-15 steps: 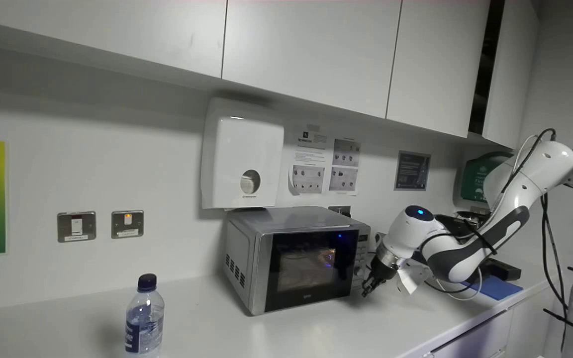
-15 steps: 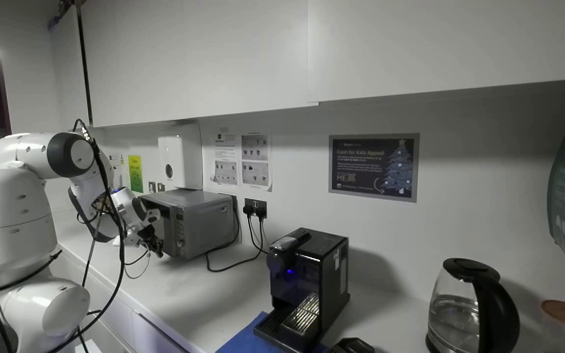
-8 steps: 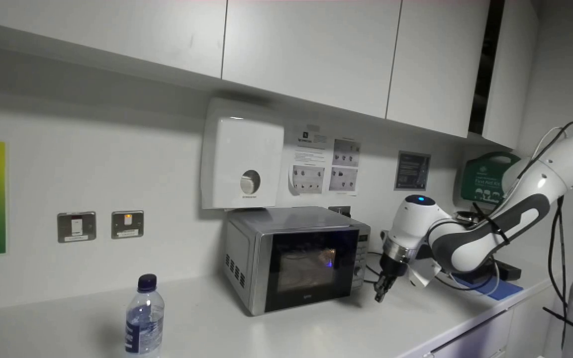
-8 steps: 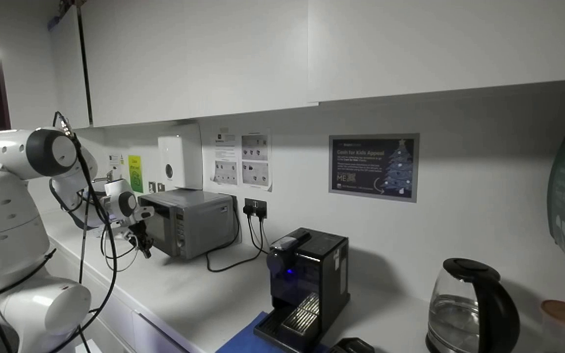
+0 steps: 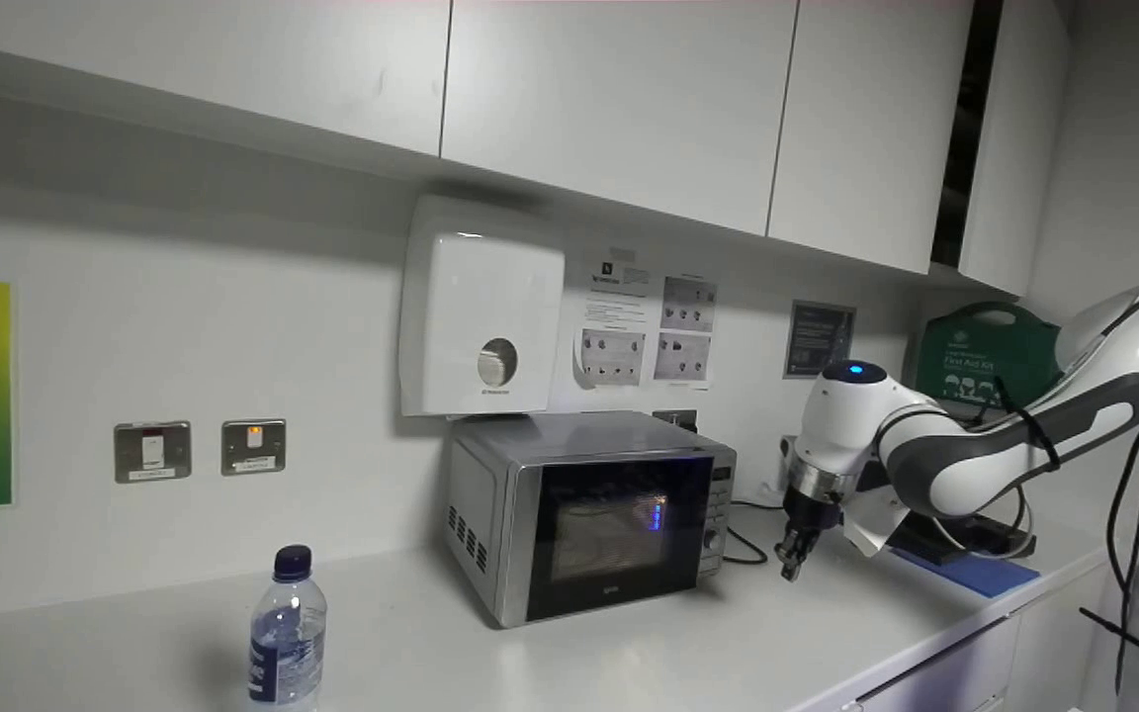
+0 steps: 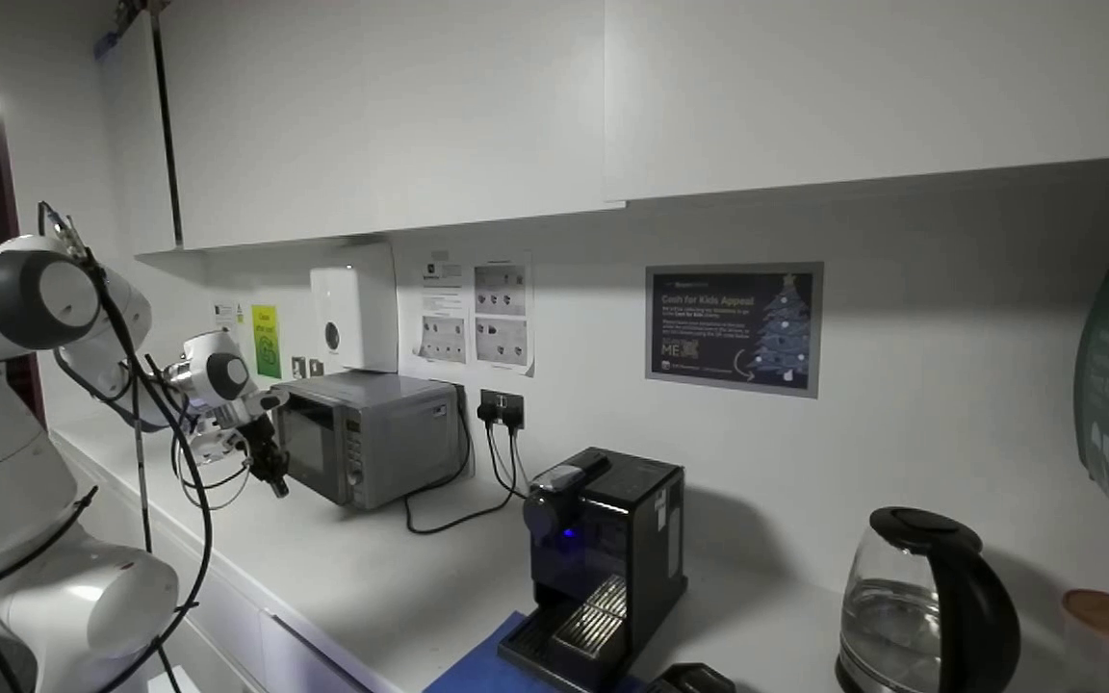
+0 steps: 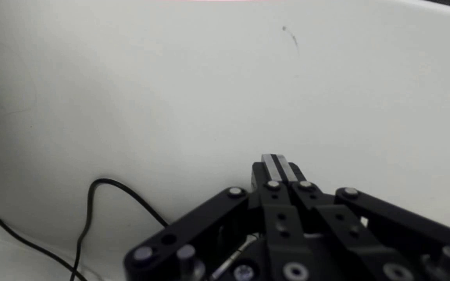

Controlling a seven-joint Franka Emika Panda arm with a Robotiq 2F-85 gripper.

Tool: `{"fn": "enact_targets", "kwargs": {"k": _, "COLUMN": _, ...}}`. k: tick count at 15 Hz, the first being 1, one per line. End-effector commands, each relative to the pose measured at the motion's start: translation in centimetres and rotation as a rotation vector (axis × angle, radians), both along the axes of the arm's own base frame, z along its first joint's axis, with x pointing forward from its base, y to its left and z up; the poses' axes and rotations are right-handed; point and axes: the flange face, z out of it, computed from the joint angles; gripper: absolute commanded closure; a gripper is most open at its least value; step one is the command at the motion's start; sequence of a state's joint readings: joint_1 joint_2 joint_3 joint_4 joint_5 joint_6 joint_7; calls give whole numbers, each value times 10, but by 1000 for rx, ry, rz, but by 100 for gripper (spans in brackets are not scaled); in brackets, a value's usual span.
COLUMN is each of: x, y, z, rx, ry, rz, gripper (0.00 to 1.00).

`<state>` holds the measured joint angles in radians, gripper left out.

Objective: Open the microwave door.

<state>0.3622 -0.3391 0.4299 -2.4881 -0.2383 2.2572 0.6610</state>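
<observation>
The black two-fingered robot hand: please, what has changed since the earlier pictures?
The black hand, shut and empty, has moved rightward in an exterior view, opening a gap to the boxy silver microwave, and points more steeply down. The white jointed arm drew back. Nothing was visibly grasped or released. The silver-framed, dark-glass microwave door stays closed; the blue-capped clear plastic bottle stays put.

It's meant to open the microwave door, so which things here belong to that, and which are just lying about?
For the job:
microwave door, looks closed
silver microwave
end effector, shut

Just around:
capped water bottle
black coffee machine
glass kettle
green first aid kit
white wall box
</observation>
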Motion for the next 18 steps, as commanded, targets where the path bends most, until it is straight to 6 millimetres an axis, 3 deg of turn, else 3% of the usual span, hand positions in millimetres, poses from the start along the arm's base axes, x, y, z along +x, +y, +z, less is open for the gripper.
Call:
{"fn": "enact_targets", "kwargs": {"k": 1, "x": -7, "y": -11, "z": 19, "rx": -48, "ry": -44, "rz": -42, "gripper": 100}}
{"fn": "enact_targets", "kwargs": {"k": 10, "x": 8, "y": -23, "z": 55, "rx": -90, "ry": -188, "rz": -72, "gripper": 100}}
{"fn": "enact_targets", "kwargs": {"k": 18, "x": 23, "y": -13, "z": 93, "rx": -51, "ry": -238, "rz": -64, "gripper": 100}}
